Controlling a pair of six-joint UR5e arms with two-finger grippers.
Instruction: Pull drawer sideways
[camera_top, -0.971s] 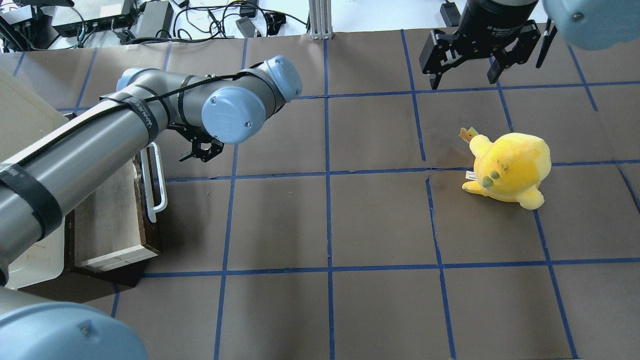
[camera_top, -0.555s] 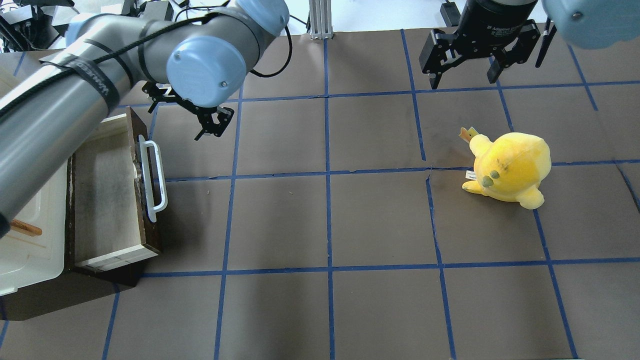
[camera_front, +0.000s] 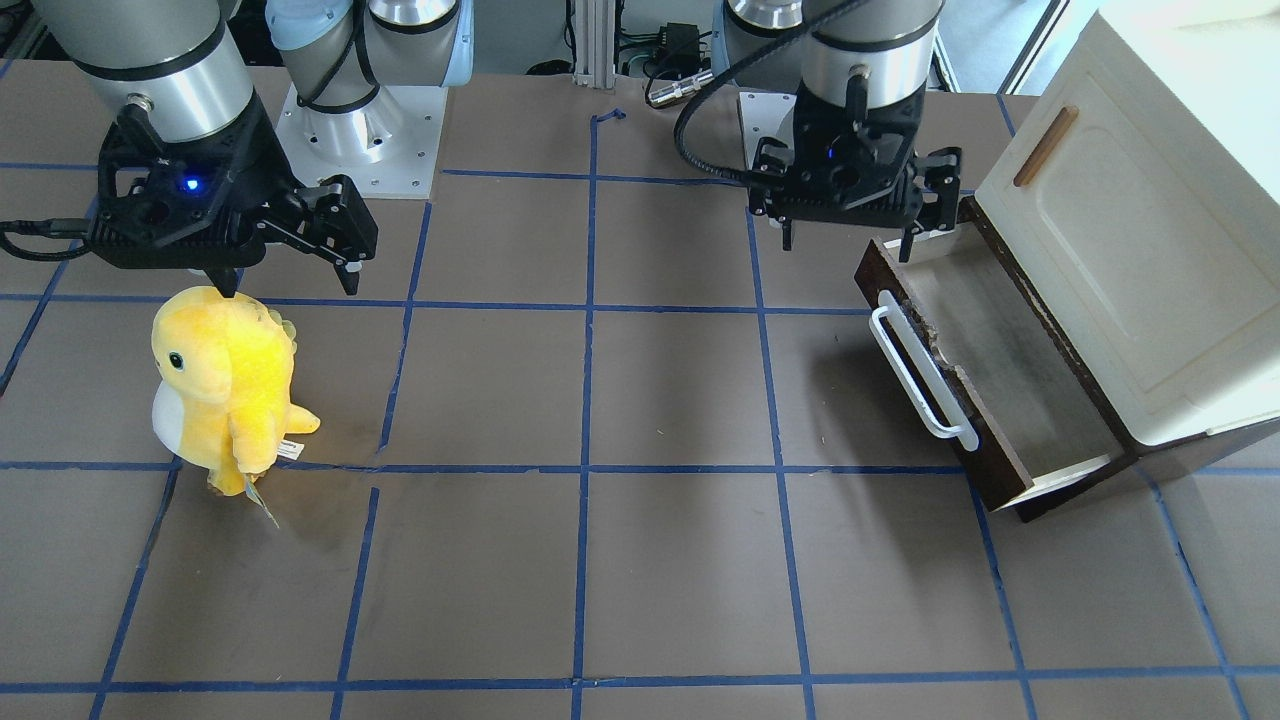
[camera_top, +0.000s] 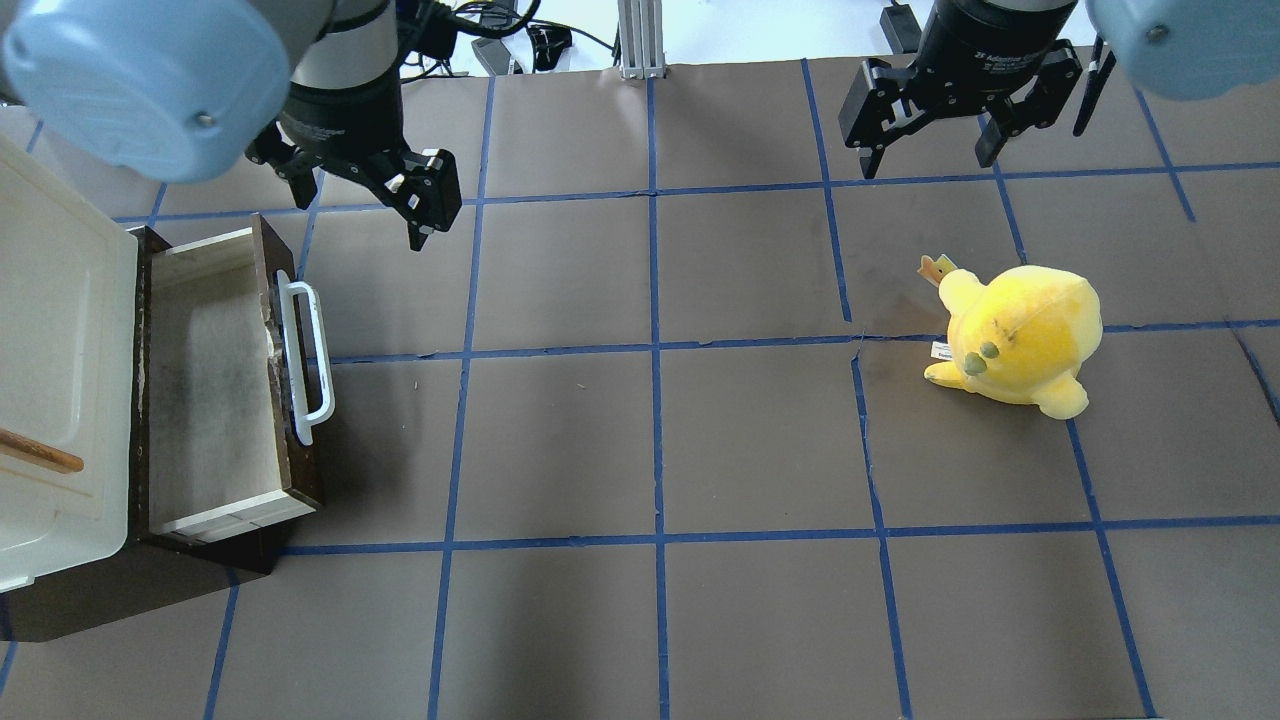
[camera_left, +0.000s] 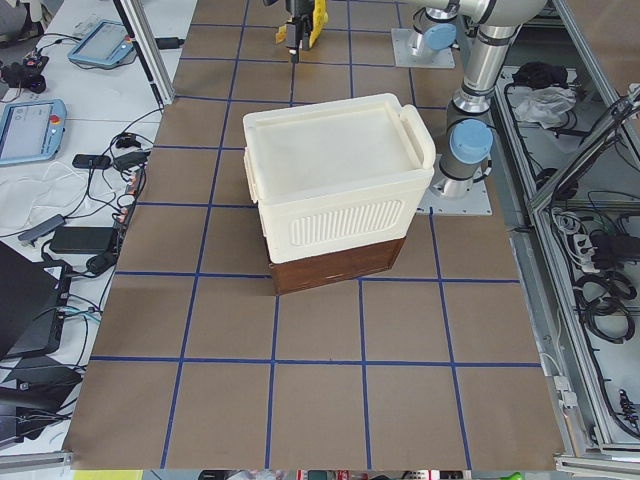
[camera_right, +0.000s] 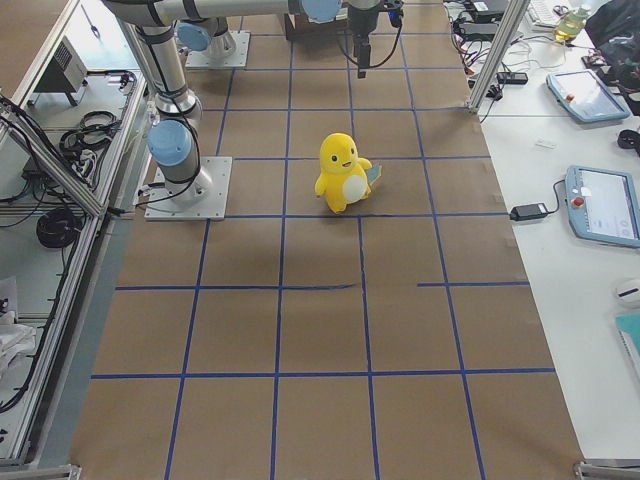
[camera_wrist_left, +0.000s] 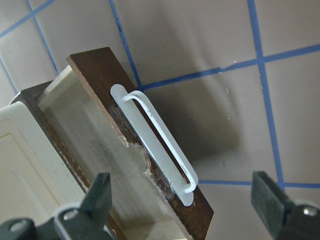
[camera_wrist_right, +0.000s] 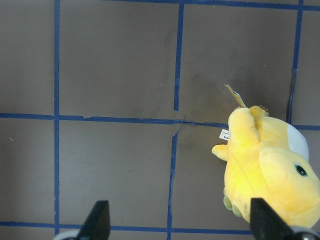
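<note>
The dark brown drawer (camera_top: 210, 390) stands pulled out of the cabinet at the table's left, its pale floor bare. Its long white bar handle (camera_top: 305, 360) faces the table's middle. It also shows in the front view (camera_front: 1010, 390) and the left wrist view (camera_wrist_left: 125, 165). My left gripper (camera_top: 360, 200) is open and empty, raised above the table just beyond the drawer's far end, touching nothing. My right gripper (camera_top: 927, 160) is open and empty, high over the far right.
The cream cabinet (camera_top: 50, 380) with a small wooden handle (camera_top: 40, 452) sits over the drawer on a dark base. A yellow plush toy (camera_top: 1020, 340) stands on the right half, below and in front of my right gripper. Blue tape lines grid the brown table.
My left arm has swung up and away from beside the drawer handle toward the far edge, uncovering the drawer. The drawer, the plush and the right arm have not moved.
</note>
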